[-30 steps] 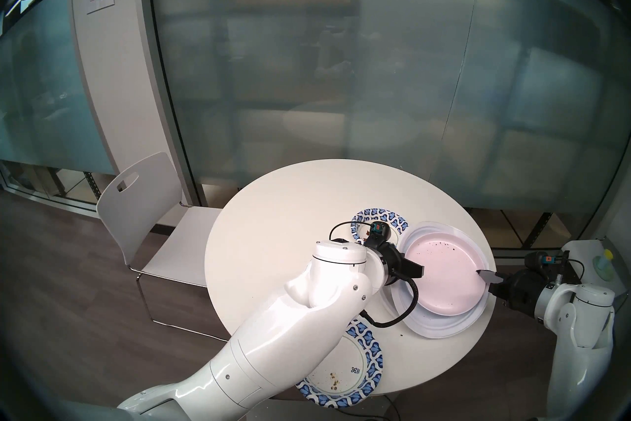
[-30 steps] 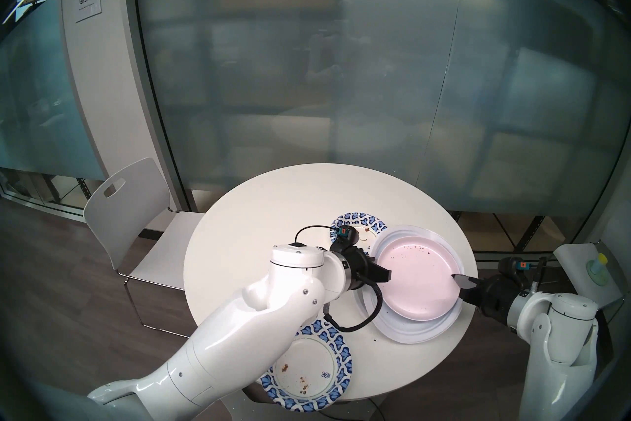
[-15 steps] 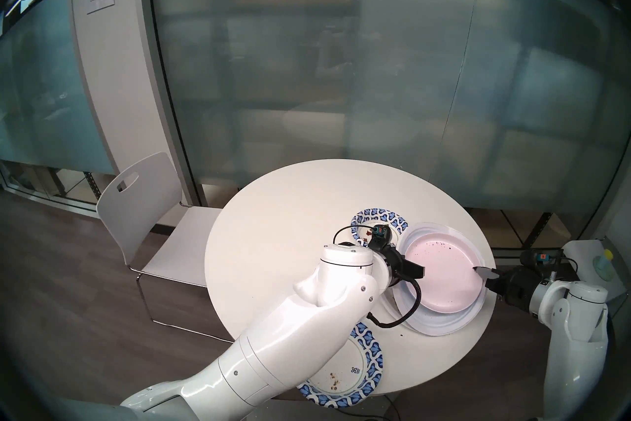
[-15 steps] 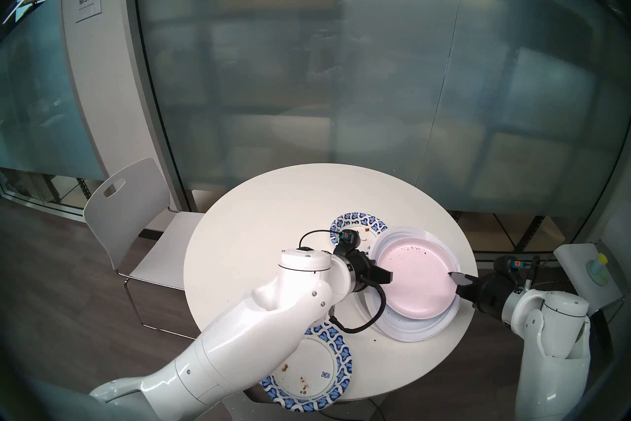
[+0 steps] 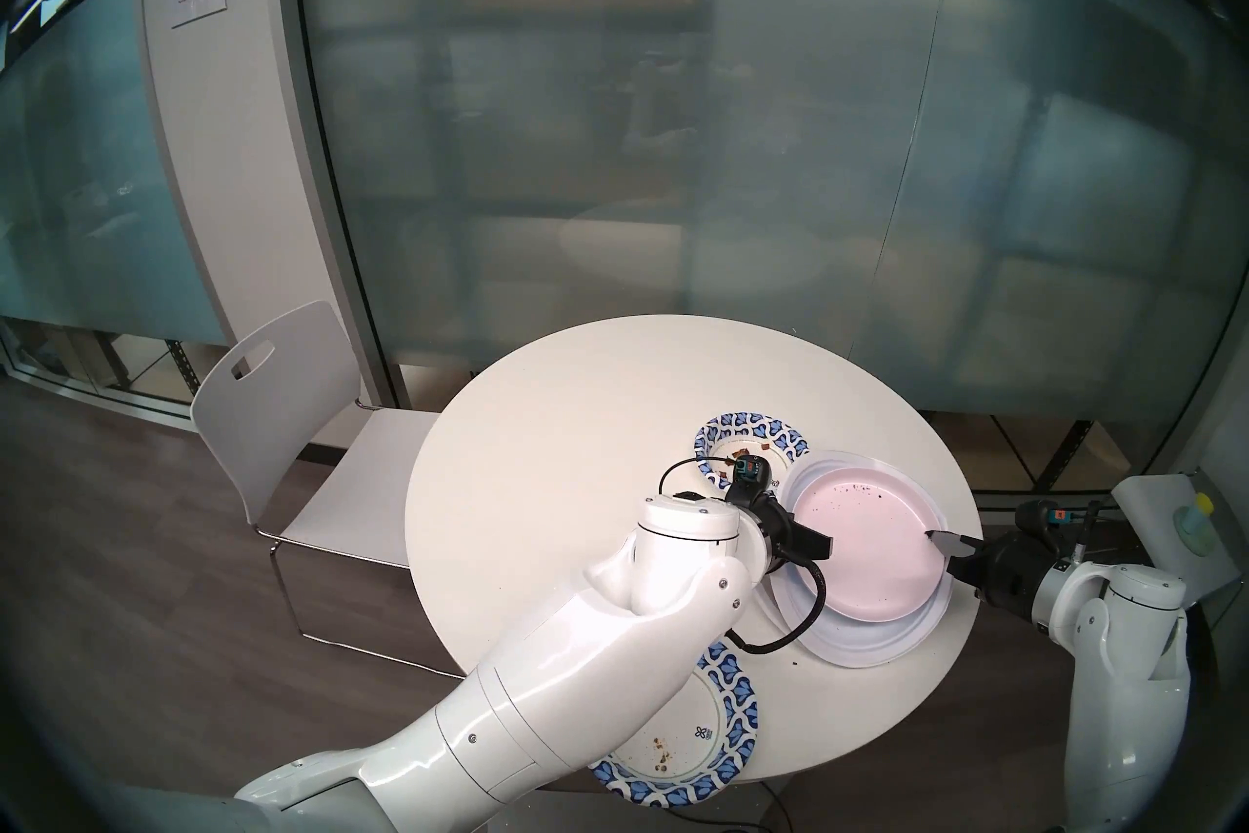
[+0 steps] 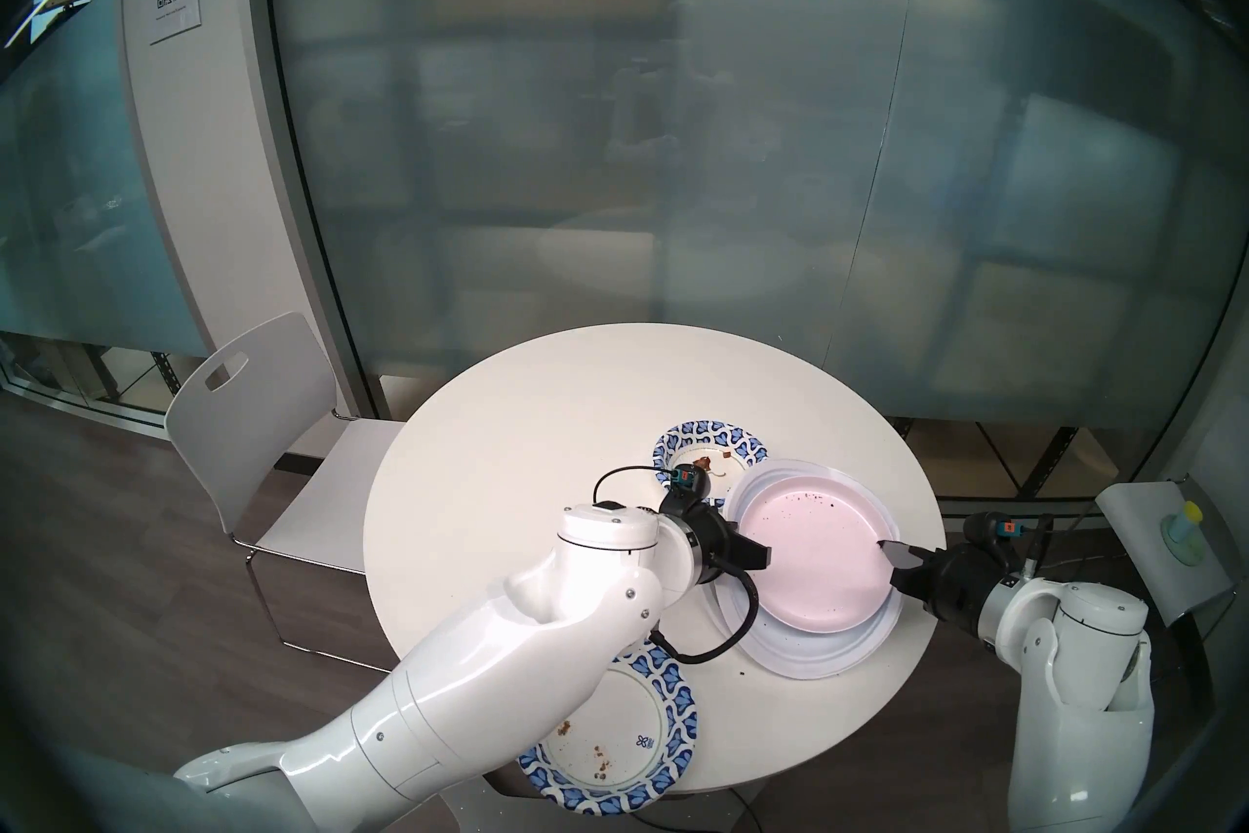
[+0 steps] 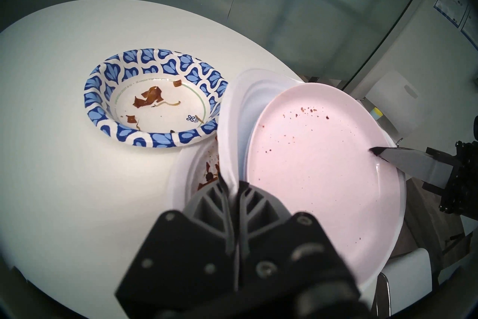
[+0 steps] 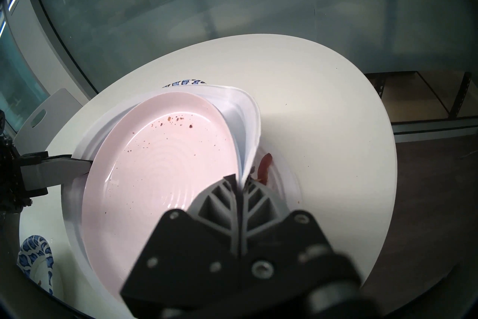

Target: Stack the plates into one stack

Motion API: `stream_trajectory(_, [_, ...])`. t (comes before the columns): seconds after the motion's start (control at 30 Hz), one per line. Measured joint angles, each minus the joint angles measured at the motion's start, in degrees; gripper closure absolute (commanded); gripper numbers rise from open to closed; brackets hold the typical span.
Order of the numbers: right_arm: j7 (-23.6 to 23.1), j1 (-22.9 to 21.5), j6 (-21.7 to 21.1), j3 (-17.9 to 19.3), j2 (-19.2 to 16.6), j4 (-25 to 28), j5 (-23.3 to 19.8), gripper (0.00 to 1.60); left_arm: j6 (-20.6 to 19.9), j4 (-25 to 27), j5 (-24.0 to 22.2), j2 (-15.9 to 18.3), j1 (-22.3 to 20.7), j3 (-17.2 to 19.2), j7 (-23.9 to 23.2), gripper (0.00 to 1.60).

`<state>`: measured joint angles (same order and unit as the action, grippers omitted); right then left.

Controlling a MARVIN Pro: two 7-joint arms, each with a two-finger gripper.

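The left end effector (image 7: 234, 196) and the right end effector (image 8: 241, 185) are each shut tight on an edge of the big white plate (image 5: 872, 642). The pink plate (image 5: 872, 548) rides inside it. Since a second ago, both arms have come down a little, so this load now sits lower, just over another white plate (image 7: 181, 176) on the surface (image 5: 574, 406). It looks almost ready to be let go. The blue patterned bowl (image 5: 750, 439) waits on the far side, and the blue patterned plate (image 5: 696, 737) waits near the front edge.
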<state>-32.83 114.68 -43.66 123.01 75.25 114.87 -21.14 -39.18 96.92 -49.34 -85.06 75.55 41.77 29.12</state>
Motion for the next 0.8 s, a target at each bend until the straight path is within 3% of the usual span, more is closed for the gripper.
stream_trajectory(0.23, [0.0,-0.2,0.8,-0.8,-0.3,-1.1,0.5,1.60,0.9,-1.5,1.6,0.0,-0.4,-1.1,-0.2,1.60])
stream_trajectory(0.27, [0.0,-0.2,0.9,-0.8,-0.4,-1.2,0.6,1.60,1.0,-1.6,1.8,0.1,-0.4,-1.2,-0.2,1.50])
stream_trajectory(0.4, [0.1,-0.3,1.6,-1.3,-0.6,-1.7,1.0,1.60,1.5,-1.9,2.7,0.2,-0.7,-1.8,-0.6,1.53])
stream_trajectory(0.5, [0.2,-0.4,1.9,-1.6,-0.9,-2.1,1.4,1.60,1.7,-1.9,3.3,0.4,-1.0,-2.1,-0.8,1.29])
stream_trajectory(0.73, [0.2,-0.7,2.5,-2.5,-1.4,-3.2,2.0,1.60,2.0,-1.9,4.4,0.8,-1.3,-2.6,-1.1,1.14])
stream_trajectory(0.77, [0.1,-0.8,2.8,-2.9,-1.7,-3.8,2.3,1.60,2.2,-1.9,4.8,1.0,-1.3,-2.9,-1.3,0.60])
stream_trajectory(0.8, [0.1,-0.8,2.9,-2.9,-1.7,-3.9,2.3,1.60,2.2,-1.9,4.9,1.1,-1.3,-2.9,-1.3,0.60])
